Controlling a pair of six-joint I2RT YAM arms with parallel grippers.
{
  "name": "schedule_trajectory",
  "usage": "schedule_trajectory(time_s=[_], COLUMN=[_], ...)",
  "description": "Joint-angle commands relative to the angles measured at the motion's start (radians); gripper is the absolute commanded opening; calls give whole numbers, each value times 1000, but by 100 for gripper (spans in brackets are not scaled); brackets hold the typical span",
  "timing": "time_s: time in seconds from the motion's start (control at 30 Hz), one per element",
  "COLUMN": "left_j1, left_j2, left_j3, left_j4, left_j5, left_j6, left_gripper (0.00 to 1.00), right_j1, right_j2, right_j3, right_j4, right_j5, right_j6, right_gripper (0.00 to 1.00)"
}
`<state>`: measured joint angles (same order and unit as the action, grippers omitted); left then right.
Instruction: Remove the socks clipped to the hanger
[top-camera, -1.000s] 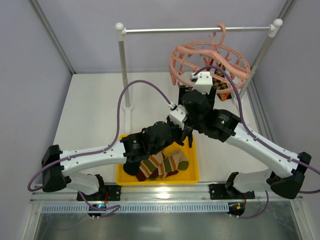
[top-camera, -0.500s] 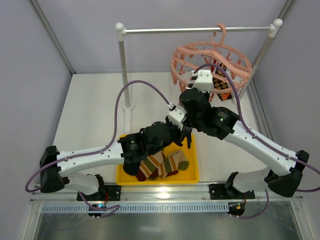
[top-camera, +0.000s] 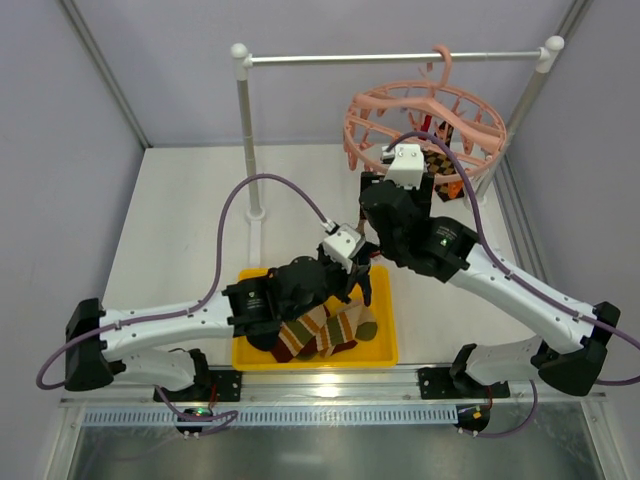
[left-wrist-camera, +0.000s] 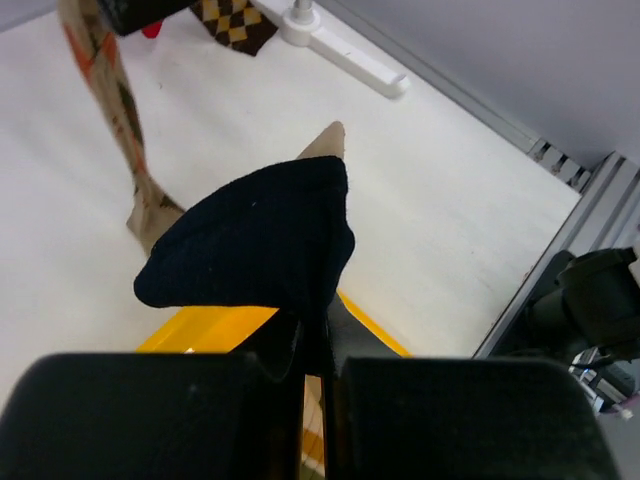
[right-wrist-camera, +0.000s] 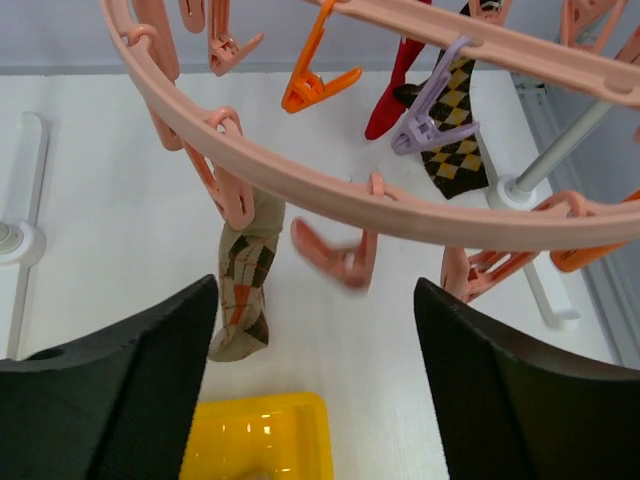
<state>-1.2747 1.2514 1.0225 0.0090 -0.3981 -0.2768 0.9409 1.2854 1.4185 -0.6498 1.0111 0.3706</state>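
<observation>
Beneath the hanger (right-wrist-camera: 300, 172), right pincer (right-wrist-camera: 315, 292) agape

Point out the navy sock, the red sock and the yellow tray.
navy sock (left-wrist-camera: 250, 235), left wrist view, middle of its dark knit.
red sock (right-wrist-camera: 392, 98), right wrist view, its hanging lower half.
yellow tray (right-wrist-camera: 262, 404), right wrist view, its far rim.

Light: bright, even, soft wherever I look.
Shadows: faint on the table (top-camera: 180, 230).
Blur: one clip (right-wrist-camera: 335, 262) smeared; left fingers (left-wrist-camera: 150, 415) out of focus.
</observation>
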Motion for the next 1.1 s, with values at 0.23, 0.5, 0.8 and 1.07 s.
schedule_trajectory(time_s=[0.23, 0.5, 0.8, 1.07], left_j1=[-5, -6, -6, -6], left_j2=[-300, -452, -181, -89], left_j3=[-313, -496, -457, -418], left_j4=[-167, -294, -394, -373], left_j5=[-159, -209, -268, -303], left_j6=[-122, -364, -527, -524], left_gripper=[0, 0, 0, 0], right_j1=[2, -5, -82, -186], right_j2=[-196, -323, -474, -529], right_j3=[-237, -435, -568, -644], right_j4=[203, 355, 371, 369], right_j5=[-121, -233, -307, -413], right_j6=[-45, -78, -49, -16], right_gripper=[98, 100, 100, 100])
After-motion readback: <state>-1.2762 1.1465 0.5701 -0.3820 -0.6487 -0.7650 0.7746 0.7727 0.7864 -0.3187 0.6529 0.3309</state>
